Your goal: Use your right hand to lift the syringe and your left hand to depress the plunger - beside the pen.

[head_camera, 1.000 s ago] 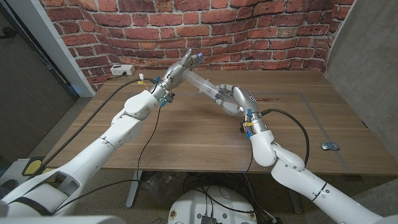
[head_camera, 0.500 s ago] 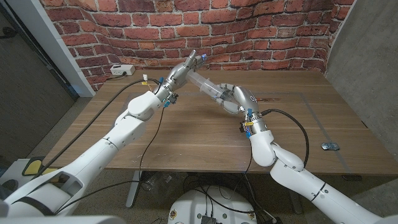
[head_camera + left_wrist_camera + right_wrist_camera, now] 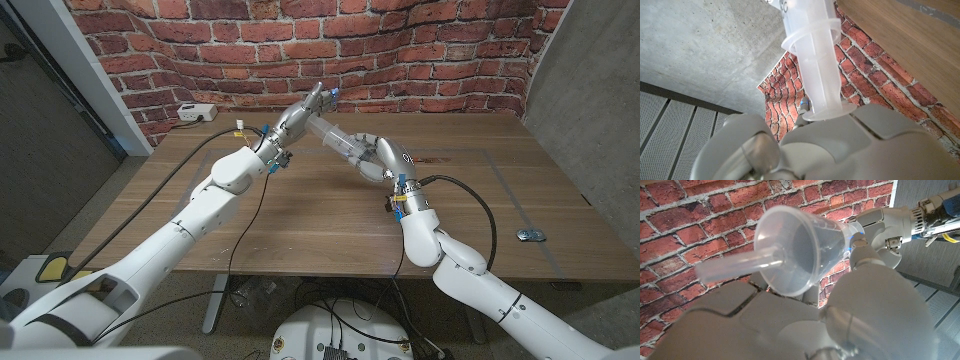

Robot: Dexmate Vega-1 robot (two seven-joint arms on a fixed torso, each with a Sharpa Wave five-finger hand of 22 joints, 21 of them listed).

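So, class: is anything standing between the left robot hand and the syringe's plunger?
Nothing visible. The left robot hand already rests against the plunger end, while the right robot hand holds the syringe barrel above the table.

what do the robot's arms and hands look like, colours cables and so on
Both arms are glossy white with rounded segments. The left hand and right hand are silver-grey. Black cables trail from each wrist, with small blue and yellow fittings there.
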